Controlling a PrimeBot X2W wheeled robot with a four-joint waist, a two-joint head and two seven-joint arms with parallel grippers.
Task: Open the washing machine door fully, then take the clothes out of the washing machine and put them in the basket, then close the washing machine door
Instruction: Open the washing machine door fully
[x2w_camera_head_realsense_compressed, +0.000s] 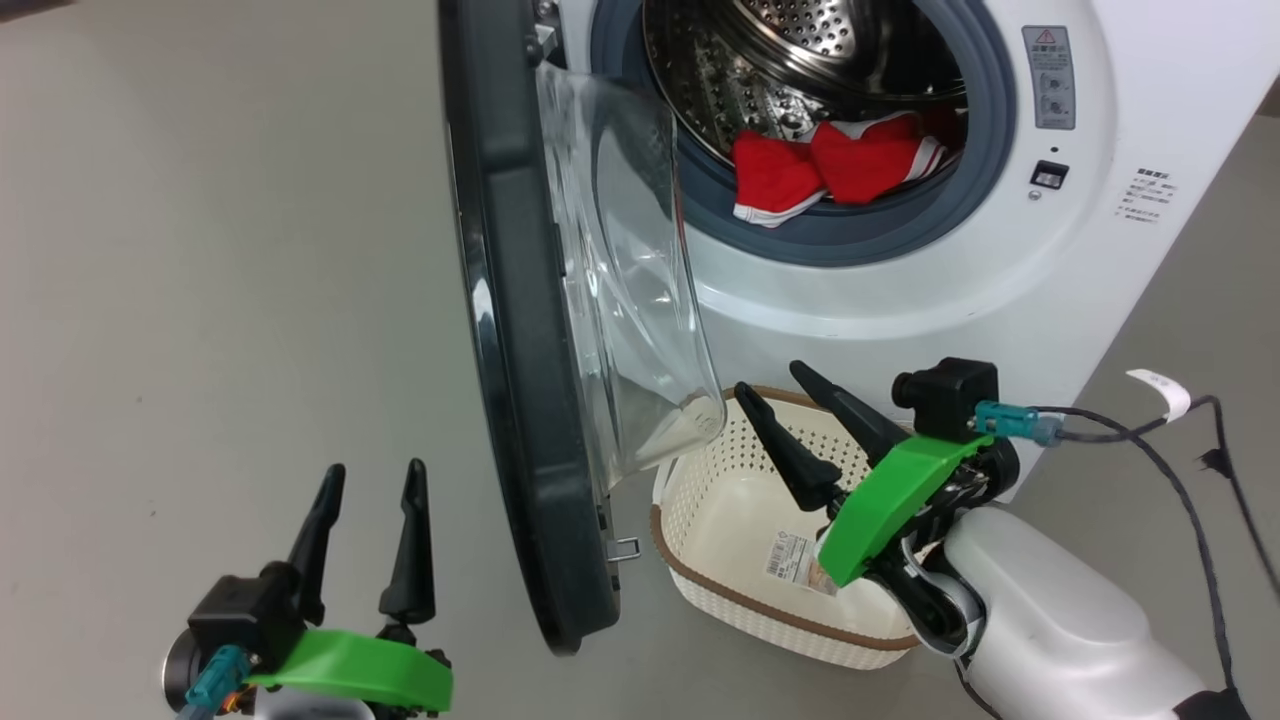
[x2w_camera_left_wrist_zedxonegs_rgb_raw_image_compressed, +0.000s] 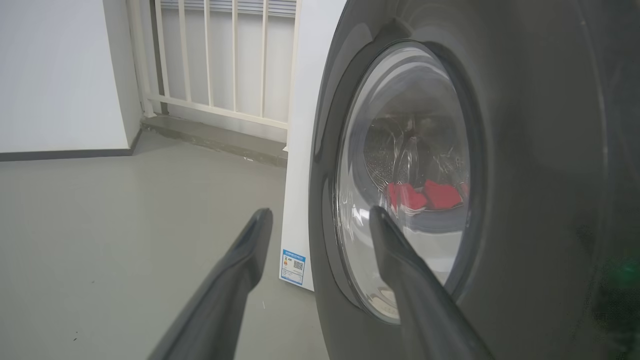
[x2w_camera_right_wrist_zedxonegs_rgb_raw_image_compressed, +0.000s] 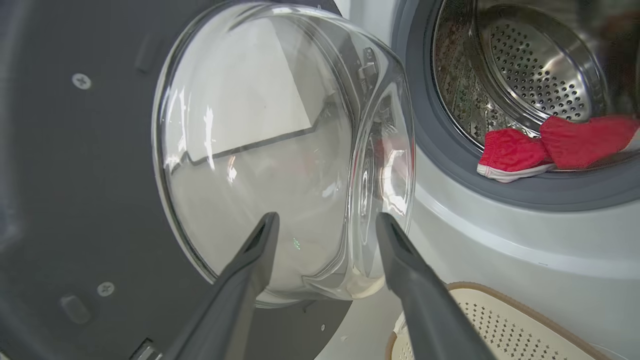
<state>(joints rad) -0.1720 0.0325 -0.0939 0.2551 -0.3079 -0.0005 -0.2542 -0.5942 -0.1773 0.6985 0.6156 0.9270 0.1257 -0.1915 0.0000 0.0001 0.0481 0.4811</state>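
We have the washing machine door (x2w_camera_head_realsense_compressed: 520, 350) open; clothes (x2w_camera_head_realsense_compressed: 860, 160) not out yet, basket (x2w_camera_head_realsense_compressed: 735, 515) empty. Left gripper (x2w_camera_head_realsense_compressed: 375, 470), right gripper (x2w_camera_head_realsense_compressed: 772, 382): fingers spread, nothing held.

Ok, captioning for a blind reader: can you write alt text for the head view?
A white front-loading washing machine stands with its black-rimmed round glass door open and red clothes in its mouth. A cream perforated plastic basket sits below, the open right tool over it, the open left tool left of the door.

Grey glossy floor (x2w_camera_left_wrist_zedxonegs_rgb_raw_image_compressed: 100, 240) lower left. White wall (x2w_camera_left_wrist_zedxonegs_rgb_raw_image_compressed: 55, 75) upper left, dark baseboard (x2w_camera_left_wrist_zedxonegs_rgb_raw_image_compressed: 65, 154). White barred railing (x2w_camera_left_wrist_zedxonegs_rgb_raw_image_compressed: 220, 55) top centre, raised grey step (x2w_camera_left_wrist_zedxonegs_rgb_raw_image_compressed: 215, 140) beneath.
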